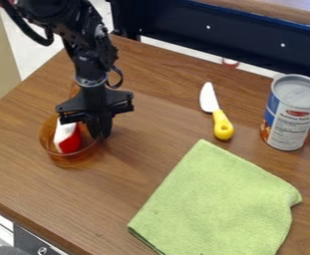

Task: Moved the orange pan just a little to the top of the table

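Pan (69,158) sits on the surface's (84,199) left, red-white toy (68,138) inside. Gripper (100,132) is at its rim; I can't tell how open or if it's gripping. Probably light, stiff, slick plastic; I'd pinch the rim wall.

The claw (98,130) hangs down at the right rim of the orange pan (71,155), a red and white item (67,138) in the pan just beside it. To the claw's right on the table (27,169) lies a yellow-handled knife (220,122); farther right stands a can (292,112). A green cloth (217,204) lies below and right of the claw.
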Available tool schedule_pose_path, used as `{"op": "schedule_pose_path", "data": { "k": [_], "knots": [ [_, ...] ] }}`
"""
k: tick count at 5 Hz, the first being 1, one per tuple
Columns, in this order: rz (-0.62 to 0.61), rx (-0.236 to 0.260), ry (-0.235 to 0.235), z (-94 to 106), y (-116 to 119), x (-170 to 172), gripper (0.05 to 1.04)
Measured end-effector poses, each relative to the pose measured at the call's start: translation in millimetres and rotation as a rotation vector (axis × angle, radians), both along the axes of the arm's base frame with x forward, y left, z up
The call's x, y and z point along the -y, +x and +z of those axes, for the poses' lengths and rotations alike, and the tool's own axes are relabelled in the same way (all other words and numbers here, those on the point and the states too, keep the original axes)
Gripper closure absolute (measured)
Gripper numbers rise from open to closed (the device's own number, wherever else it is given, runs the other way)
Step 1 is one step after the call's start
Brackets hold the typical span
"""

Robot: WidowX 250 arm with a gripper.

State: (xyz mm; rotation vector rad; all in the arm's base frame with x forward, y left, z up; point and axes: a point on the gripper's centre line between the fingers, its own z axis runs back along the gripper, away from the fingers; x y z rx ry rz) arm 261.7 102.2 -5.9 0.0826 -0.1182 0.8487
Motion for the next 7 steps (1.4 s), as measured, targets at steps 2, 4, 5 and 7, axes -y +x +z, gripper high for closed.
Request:
{"op": "schedule_pose_path", "data": {
  "k": [2, 4, 5, 7],
  "knots": [
    [0.005, -0.001, 0.007, 29.9, 10, -1, 1.022],
    [0.229, 0.028, -0.015, 54.9, 44, 8, 1.022],
    [0.453, -0.001, -0.055, 52.9, 63, 12, 1.022],
    [0.812, -0.043, -0.119, 41.9, 96, 19, 1.022]
  ]
}}
